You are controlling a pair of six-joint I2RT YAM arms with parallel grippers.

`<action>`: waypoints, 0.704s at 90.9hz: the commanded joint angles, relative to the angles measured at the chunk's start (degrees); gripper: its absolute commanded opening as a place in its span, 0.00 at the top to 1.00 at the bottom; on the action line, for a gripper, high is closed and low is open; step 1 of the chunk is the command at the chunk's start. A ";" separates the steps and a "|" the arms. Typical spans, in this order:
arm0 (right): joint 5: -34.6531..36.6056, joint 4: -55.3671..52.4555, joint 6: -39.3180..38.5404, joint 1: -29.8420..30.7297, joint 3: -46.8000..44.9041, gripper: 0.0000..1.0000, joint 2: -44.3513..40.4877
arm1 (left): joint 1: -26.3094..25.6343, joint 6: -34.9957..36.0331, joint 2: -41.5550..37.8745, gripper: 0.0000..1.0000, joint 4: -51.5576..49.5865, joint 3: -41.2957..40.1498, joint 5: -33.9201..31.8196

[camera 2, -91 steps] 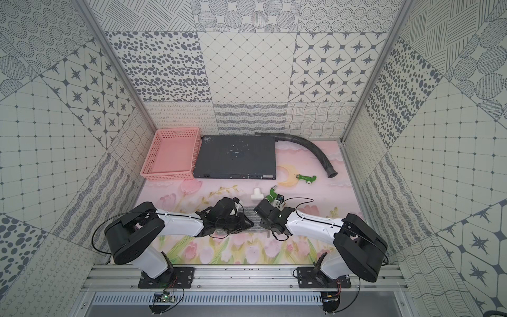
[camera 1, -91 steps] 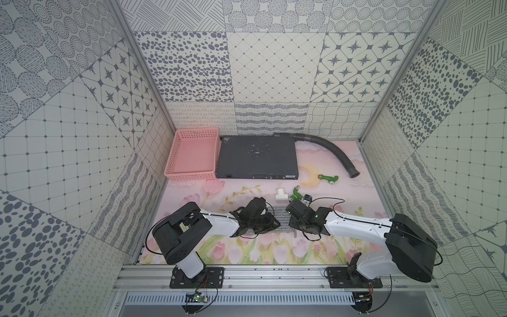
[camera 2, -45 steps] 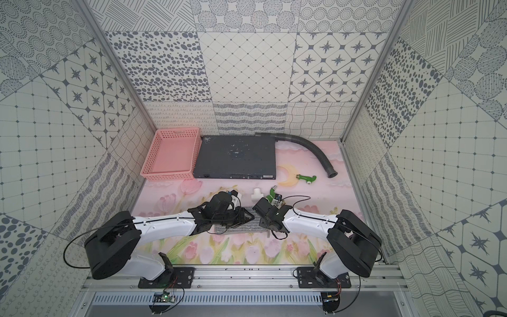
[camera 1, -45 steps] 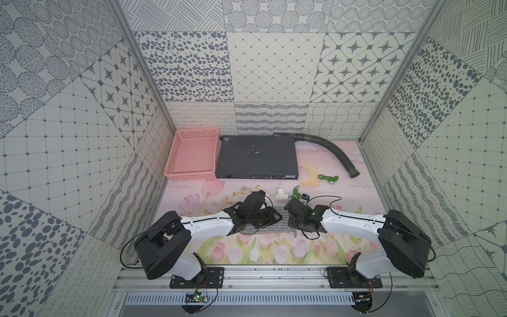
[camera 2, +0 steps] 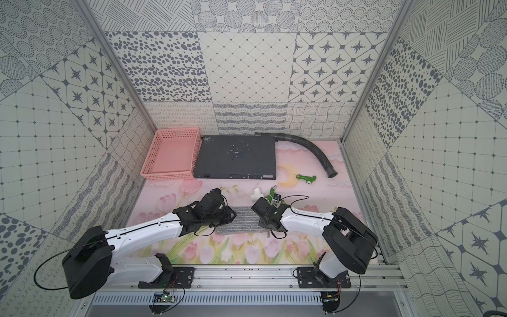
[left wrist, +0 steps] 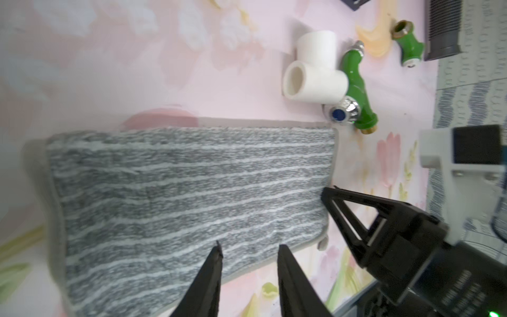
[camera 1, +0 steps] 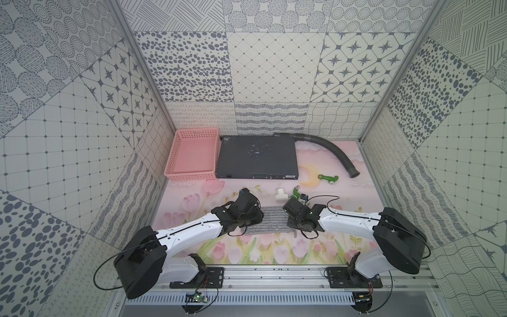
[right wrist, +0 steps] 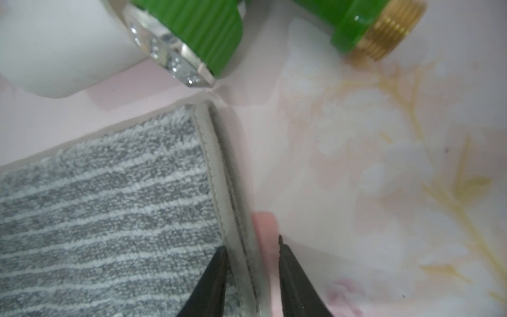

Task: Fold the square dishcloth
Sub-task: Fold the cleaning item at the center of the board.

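The square dishcloth (camera 1: 271,222) (camera 2: 241,222) lies on the pink flowered mat as a flat grey striped rectangle, doubled over, between my two grippers. In the left wrist view the dishcloth (left wrist: 178,197) fills the middle. My left gripper (left wrist: 250,248) (camera 1: 254,216) hovers open over its near long edge, with nothing between the fingers. My right gripper (right wrist: 251,244) (camera 1: 291,219) stands open at the cloth's right short end. The doubled hem (right wrist: 219,192) runs between its fingers, and they are apart from it.
A white pipe tee (camera 1: 280,194) and a green tap (camera 1: 296,192) lie just behind the cloth's far right corner. Further back are a pink basket (camera 1: 189,175), a dark grey metal box (camera 1: 256,156), a grey ribbed hose (camera 1: 334,148) and a second green fitting (camera 1: 327,179).
My left gripper has moved away from the front edge and slightly apart from the right one. The left arm has stretched out. The cloth, hidden under the grippers a second ago, now shows flat between them.
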 commanded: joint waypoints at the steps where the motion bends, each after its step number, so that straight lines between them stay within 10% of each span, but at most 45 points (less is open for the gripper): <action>1: -0.69 -0.04 0.00 -0.33 -0.07 0.68 2.36 | 1.76 1.73 2.45 0.65 -6.52 -1.58 -3.97; 64: -2.88 1.19 0.34 -0.16 -0.90 0.94 4.90 | 2.75 0.17 1.67 0.68 -9.71 -3.50 -4.64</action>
